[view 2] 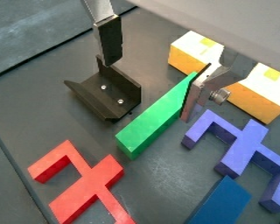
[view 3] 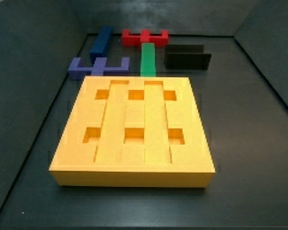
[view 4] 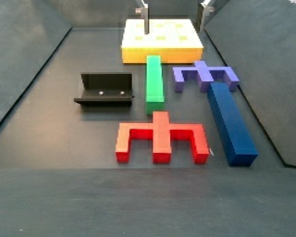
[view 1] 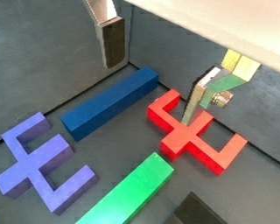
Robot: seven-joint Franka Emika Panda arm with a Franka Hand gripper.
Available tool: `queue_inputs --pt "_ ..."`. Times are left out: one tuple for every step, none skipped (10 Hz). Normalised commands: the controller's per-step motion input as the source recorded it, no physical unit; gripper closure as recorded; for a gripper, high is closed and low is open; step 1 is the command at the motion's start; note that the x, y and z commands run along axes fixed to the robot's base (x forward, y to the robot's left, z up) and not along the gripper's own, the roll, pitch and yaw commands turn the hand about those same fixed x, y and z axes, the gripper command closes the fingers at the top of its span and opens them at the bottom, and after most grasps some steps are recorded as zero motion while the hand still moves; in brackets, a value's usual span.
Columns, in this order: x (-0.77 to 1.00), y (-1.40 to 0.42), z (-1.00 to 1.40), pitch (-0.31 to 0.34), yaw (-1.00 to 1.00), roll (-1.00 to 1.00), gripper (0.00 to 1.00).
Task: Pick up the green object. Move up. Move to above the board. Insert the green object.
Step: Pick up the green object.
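Dark grey floor (view 4: 64, 93), grey walls (view 3: 39, 18)

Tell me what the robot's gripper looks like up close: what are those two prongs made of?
In both wrist views the gripper shows two flat silver metal fingers, each a narrow plate faced with a dark pad. One finger carries a small round silver bolt at its side. No cables or markings show. In a side view only the finger tips peek in above the yellow board.
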Motion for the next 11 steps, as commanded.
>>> queue_inputs --pt "0.0 -0.02 -0.04 -0.041 0.0 0.0 0.0" --pt "0.04 -0.02 0.0 0.0 0.0 0.0 0.0" --pt "0.28 -0.23 -0.17 0.0 -0.03 0.02 0.0" --pt "0.31 -0.43 -0.43 -0.003 -0.01 0.03 0.0" --pt "0.31 -0.4 -0.61 -0.043 0.0 0.0 0.0" --pt "0.27 -0.28 -0.61 -0.046 0.0 -0.01 0.0" --pt "0.18 -0.14 -0.56 -0.07 0.0 -0.04 0.0" --pt "0.0 -0.09 -0.47 -0.13 0.0 0.0 0.0" --pt "0.0 -0.15 -0.56 -0.153 0.0 0.05 0.0" --pt "0.05 -0.22 -0.63 -0.166 0.0 0.06 0.0" --pt "0.12 -0.26 -0.6 -0.151 0.0 0.1 0.0"
